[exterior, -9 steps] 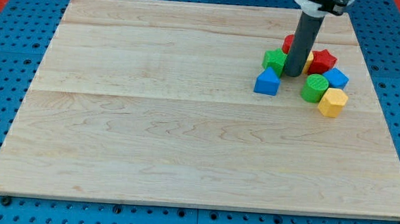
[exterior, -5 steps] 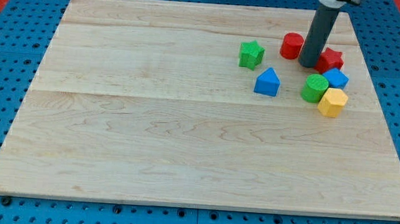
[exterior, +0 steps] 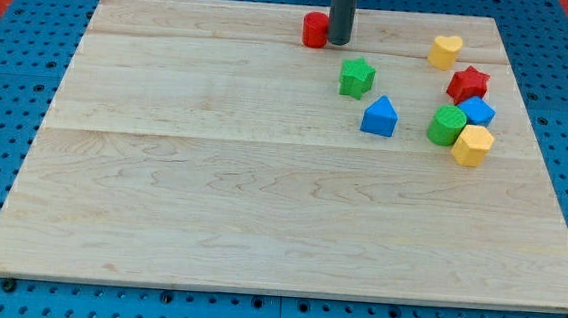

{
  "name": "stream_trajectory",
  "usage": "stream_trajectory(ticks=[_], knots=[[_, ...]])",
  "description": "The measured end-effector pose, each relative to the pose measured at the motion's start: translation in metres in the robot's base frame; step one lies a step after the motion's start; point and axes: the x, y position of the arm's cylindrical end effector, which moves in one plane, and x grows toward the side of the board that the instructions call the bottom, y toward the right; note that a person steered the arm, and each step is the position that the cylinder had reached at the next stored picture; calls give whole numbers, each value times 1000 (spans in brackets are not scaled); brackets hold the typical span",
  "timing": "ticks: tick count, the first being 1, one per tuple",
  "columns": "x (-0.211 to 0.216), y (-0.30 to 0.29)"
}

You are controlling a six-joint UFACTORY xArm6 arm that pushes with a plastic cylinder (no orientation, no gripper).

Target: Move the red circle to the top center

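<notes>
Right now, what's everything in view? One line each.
red circle: 1, red, top centre, against my tip's left side
green star: 1, green, right of centre, upper board
blue triangle: 1, blue, below the green star
yellow heart: 1, yellow, upper right
red star: 1, red, right side
blue block: 1, blue, just below the red star
green cylinder: 1, green, left of the blue block
yellow hexagon: 1, yellow, lowest of the right cluster
board: 1, light wood, on blue pegboard
my tip: 1, dark rod, top centre

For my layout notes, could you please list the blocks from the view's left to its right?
red circle → green star → blue triangle → yellow heart. The red star, green, blue and yellow blocks at the right overlap in order, so I omit them.
</notes>
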Motion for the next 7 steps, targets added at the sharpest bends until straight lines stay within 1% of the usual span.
stream_trajectory(ticks=[2, 3, 4, 5, 6, 7], knots=[[-5, 32], [-7, 39], [-8, -24], [-6, -29], [3, 26], [-6, 59]])
